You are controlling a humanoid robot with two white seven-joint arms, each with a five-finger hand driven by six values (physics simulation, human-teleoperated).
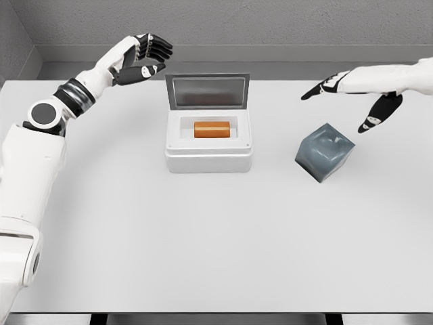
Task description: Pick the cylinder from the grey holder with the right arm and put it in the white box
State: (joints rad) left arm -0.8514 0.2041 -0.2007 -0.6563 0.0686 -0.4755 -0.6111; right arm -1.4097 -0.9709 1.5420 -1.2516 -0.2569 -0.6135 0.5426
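An orange cylinder (pixel 212 129) lies on its side inside the white box (pixel 209 160), whose lid (pixel 208 91) stands open at the back. The grey holder (pixel 325 152) sits tilted on the table to the right of the box, with nothing in it. My right hand (pixel 352 98) hovers above and behind the holder, fingers spread and holding nothing. My left hand (pixel 145 59) is raised at the upper left, beyond the box's left side, its fingers loosely curved and holding nothing.
The white table (pixel 203 257) stretches wide toward its front edge. A grey wall runs along the back. My left arm and shoulder (pixel 27 169) fill the left edge of the view.
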